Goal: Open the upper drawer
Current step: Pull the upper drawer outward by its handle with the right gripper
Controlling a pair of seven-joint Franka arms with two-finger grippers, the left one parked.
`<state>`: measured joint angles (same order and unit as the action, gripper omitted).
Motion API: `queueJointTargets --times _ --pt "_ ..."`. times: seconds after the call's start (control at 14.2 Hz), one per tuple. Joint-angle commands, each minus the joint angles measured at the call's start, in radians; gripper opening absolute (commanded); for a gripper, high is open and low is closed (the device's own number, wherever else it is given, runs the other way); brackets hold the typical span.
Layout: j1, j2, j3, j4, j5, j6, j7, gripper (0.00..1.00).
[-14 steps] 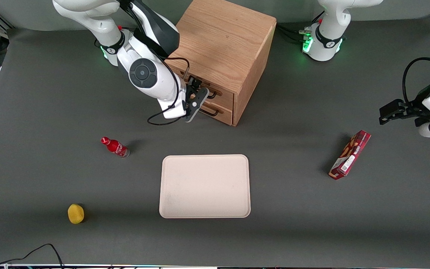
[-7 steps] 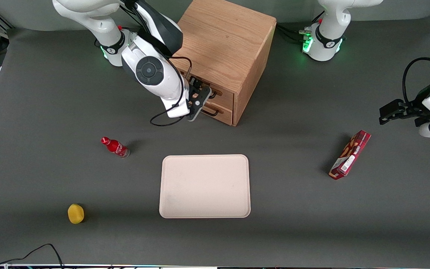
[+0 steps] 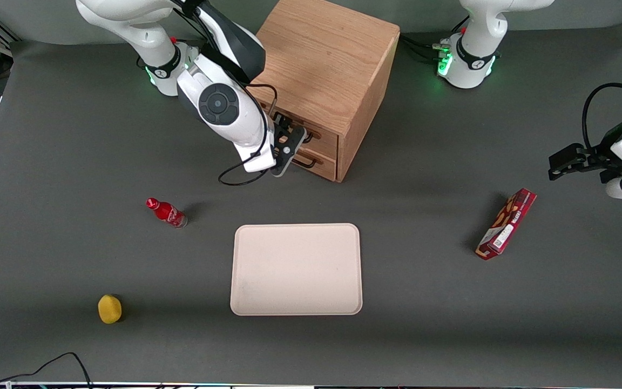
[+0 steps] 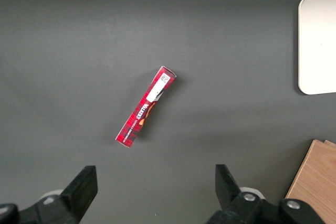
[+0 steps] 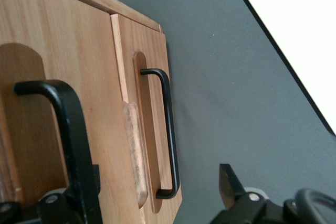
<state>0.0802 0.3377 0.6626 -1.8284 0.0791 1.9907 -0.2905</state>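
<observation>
Gripper (image 3: 291, 141) sits right at the front of the oak cabinet (image 3: 326, 59), fingers spread wide, one fingertip (image 5: 229, 182) apart from the wood. The upper drawer (image 5: 58, 124) looks shut, its black bar handle (image 5: 68, 129) close by the other finger (whether they touch, I cannot quite tell). Bottom drawer (image 5: 149, 124) lies just beside, also shut.

The front view looks steeply down over the whole table (image 3: 73, 162). The right wrist camera sits tight against the cabinet (image 5: 68, 61) front, by the gripper (image 3: 289, 141). The left wrist camera looks straight down, sharing the tray (image 4: 317, 40) corner with the front view.
</observation>
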Motion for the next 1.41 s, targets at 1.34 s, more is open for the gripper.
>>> queueJointTargets --times 1.34 --pt "-0.007 0.142 -0.103 0.241 -0.094 -0.101 -0.139 1.0"
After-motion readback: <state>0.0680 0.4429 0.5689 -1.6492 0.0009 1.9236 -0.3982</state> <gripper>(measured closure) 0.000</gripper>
